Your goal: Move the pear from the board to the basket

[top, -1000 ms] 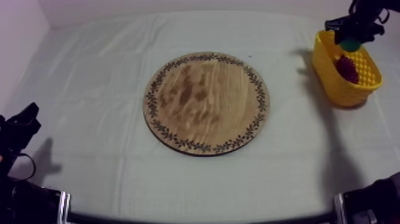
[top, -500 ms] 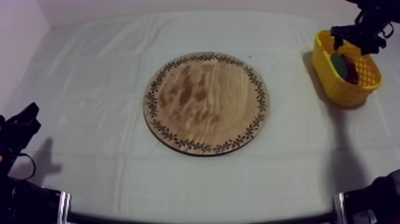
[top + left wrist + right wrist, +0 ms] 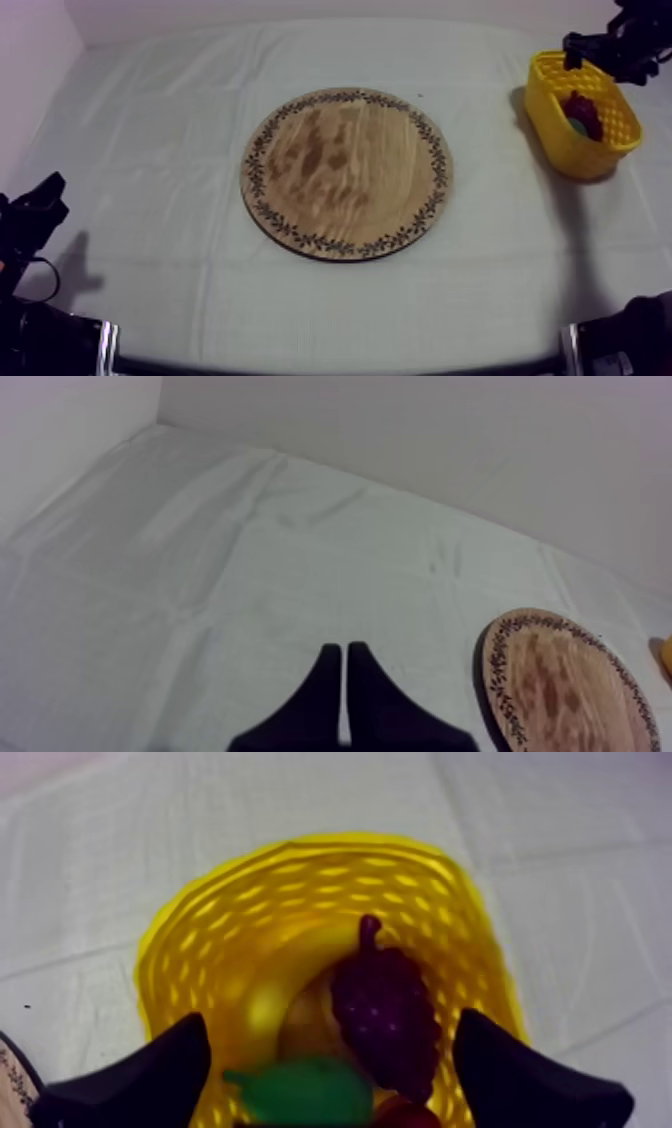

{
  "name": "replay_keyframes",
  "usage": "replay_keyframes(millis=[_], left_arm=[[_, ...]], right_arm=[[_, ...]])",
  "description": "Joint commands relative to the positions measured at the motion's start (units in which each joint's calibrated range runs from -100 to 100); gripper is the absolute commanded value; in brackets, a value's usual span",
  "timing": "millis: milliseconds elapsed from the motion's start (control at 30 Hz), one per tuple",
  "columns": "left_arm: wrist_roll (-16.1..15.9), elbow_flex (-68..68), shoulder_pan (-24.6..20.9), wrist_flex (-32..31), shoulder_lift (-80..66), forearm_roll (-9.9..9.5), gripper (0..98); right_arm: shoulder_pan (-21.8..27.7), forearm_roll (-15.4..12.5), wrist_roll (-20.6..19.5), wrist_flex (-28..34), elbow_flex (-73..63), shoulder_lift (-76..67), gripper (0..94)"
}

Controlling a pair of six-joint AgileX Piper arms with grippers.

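i find the pear (image 3: 300, 1090) lying in the yellow basket (image 3: 200, 952) beside the grapes (image 3: 385, 1012), the wooden board (image 3: 347, 172) bare, my right pincer (image 3: 330, 1016) wide and empty above the basket, my left pincer (image 3: 344, 648) narrow over the worktop, so i judge only the pull-back is left.

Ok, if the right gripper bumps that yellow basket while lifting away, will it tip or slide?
Likelier to slide: the yellow basket looks like thin perforated plastic, so probably light, on smooth cloth. The grapes and pear lying low inside should steady it against tipping. The right gripper hangs open above it, so a knock seems possible.
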Motion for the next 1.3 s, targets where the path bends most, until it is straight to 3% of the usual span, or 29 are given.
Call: replay_keyframes(millis=[0,133,433,700,900,1000,1133,1267], left_arm=[[0.01,0.00,0.02,-0.01,0.00,0.02,0.1],[0.01,0.00,0.02,-0.01,0.00,0.02,0.1],[0.01,0.00,0.02,-0.01,0.00,0.02,0.1],[0.01,0.00,0.02,-0.01,0.00,0.02,0.1],[0.01,0.00,0.02,-0.01,0.00,0.02,0.1],[0.01,0.00,0.02,-0.01,0.00,0.02,0.1],[0.01,0.00,0.02,-0.01,0.00,0.02,0.1],[0.01,0.00,0.02,-0.01,0.00,0.02,0.1]], right_arm=[[0.50,-0.13,0.63,-5.30,7.26,-6.18,66.6],[1.23,-2.56,3.77,-10.19,16.85,-15.79,62.9],[0.93,-17.53,19.26,-13.17,36.96,-42.72,54.2],[-0.74,-26.23,27.55,-12.39,51.90,-65.03,47.3],[-1.86,-28.36,29.20,-10.18,60.72,-78.73,38.5],[-2.44,-27.31,27.02,-6.90,62.40,-83.87,29.6],[-3.10,-25.37,22.82,-2.17,63.07,-89.26,10.1],[-3.32,-24.49,20.05,0.90,63.20,-93.79,2.9]])
